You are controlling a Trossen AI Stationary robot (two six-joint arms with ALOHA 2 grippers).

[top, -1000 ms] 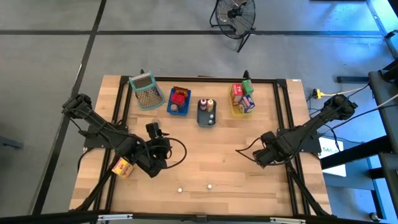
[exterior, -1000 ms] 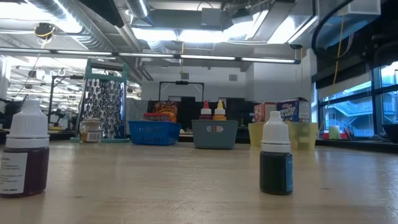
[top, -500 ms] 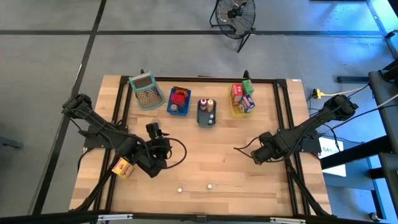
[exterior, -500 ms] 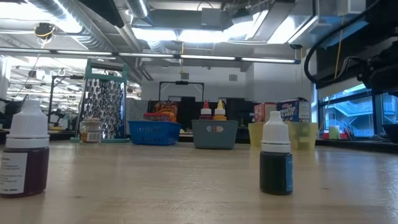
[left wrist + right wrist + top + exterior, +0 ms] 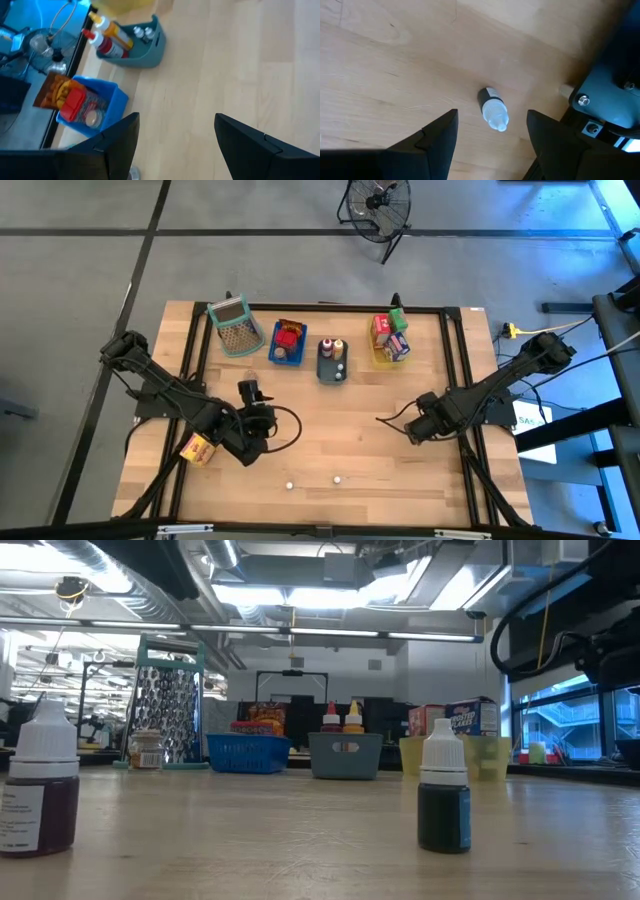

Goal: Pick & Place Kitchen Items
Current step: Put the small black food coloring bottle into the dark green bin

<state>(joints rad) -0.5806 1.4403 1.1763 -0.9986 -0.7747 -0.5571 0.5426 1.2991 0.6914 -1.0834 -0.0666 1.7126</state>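
**Wooden table, most groceries sorted, two small bottles left out front**

Wood tabletop (image 5: 340,440), bare in the middle. Along the far edge the sorting looks largely done: the blue tray (image 5: 287,355) holds a red carton and a brown packet, the grey tray (image 5: 331,372) holds small squeeze bottles with red and yellow tops, and the yellow tray (image 5: 384,358) holds red, green and purple-white cartons. A box grater (image 5: 236,326) stands at the far left of that row.

Left to do, by my reading: two tiny white-capped bottles standing loose near the front edge, a darker one (image 5: 40,790) and a green one (image 5: 444,795). From overhead they are only two white dots, close together. One yellow-orange carton (image 5: 197,449) lies on the table as well, beside the left arm's forearm, behind its gripper.

Left gripper (image 5: 256,417) hangs over the left half of the table, fingers spread, nothing between them. Its wrist camera looks past the open fingers toward the grey and blue trays, well ahead of it. The two loose bottles sit off to its side, toward the front edge, near but not under it.

Right gripper (image 5: 416,423) hangs over the right half of the table, fingers also spread and empty. Its wrist camera shows a small bottle (image 5: 492,108), dark with a white cap, standing upright on the wood ahead of the fingers, roughly centred in the gap between them, not touched. I can't find that bottle in the overhead view.
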